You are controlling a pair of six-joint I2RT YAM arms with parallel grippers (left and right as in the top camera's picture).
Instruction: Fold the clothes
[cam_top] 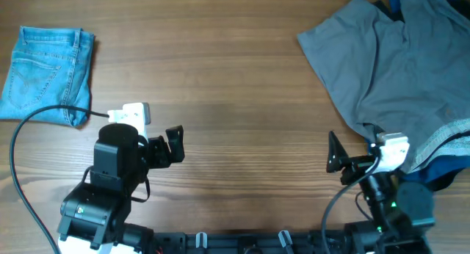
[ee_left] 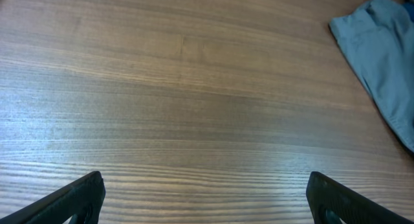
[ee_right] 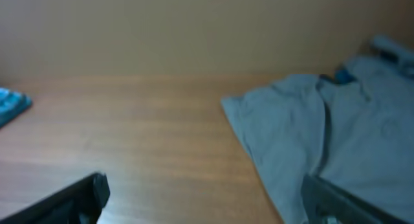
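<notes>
**Jeans lie folded at ten o'clock, grey garment sprawls at two**

In the overhead view, the faded light-blue denim jeans [cam_top: 48,74] lie as a compact folded packet at ten o'clock on the brown wood-grain surface [cam_top: 235,78], with a stitched back pocket facing up. They look finished.

The large crumpled grey fabric garment [cam_top: 396,70] spreads across two to three o'clock. A dark-blue cloth garment [cam_top: 444,169] peeks out from beneath it near four o'clock and again at the top edge.

The left pincer [cam_top: 174,145] hovers over bare wood at seven o'clock. It is released and grasps nothing, and its wrist view shows the jaws spread wide. The right pincer [cam_top: 334,157] sits at five o'clock just beside the grey garment's lower hem. It is also released and empty.

The grey piece is probably next. It looks thin, light and limp, so it will sag and bunch when lifted and drag the dark-blue cloth along if the two are pinched together. The safest holds look like the single-layer near hem and the pointed corner toward twelve o'clock, one pincer on each, to pull it flat before creasing.
</notes>
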